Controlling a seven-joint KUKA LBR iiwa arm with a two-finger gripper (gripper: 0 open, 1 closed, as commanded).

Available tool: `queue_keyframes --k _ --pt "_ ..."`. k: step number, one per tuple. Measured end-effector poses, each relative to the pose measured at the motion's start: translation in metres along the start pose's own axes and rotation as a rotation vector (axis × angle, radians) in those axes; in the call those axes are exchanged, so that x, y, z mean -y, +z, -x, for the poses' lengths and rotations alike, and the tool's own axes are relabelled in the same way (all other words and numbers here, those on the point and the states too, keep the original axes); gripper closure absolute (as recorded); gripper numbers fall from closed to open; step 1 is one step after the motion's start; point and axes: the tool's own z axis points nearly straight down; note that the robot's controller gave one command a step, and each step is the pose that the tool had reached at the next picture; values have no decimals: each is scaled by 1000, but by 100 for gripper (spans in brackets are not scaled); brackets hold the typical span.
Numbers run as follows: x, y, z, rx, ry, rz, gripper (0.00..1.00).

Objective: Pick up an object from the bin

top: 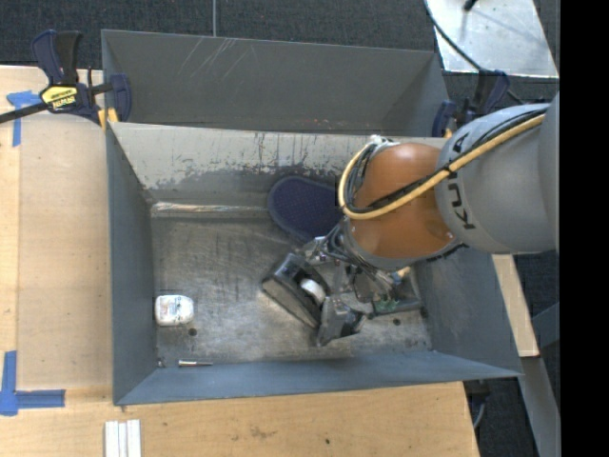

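1. We see the grey metal bin [128, 255] from above, with the silver arm [509, 184] reaching in from the right.
2. The arm's rounded orange cover [404, 203] hangs over the right half of the bin floor, and a yellow cable [354, 174] loops around it.
3. Below the cover, the gripper [335, 324] sits low over the floor, right of centre and toward the near wall.
4. We cannot tell whether the gripper is spread or closed, because its tip merges with the dark parts around it.
5. A black boxy object with a white patch [293, 288] lies tilted on the floor in the middle of the bin, just beside the gripper on its left. We cannot tell whether the two touch.
6. A dark blue oval pad [300, 206] leans against the foot of the far wall, behind the black object and partly under the cover.
7. A small white crumpled lump [174, 309] rests well apart from the gripper, near the left wall.
8. A thin short stick [195, 361] lies along the foot of the near wall, below the white lump.
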Motion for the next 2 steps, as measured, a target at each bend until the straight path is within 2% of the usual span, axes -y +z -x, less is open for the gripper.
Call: queue_keyframes --k 1,2 --pt "0 -3 3 7 -1 -2 100" --pt "6 -199 14 -13 -180 -4 100"
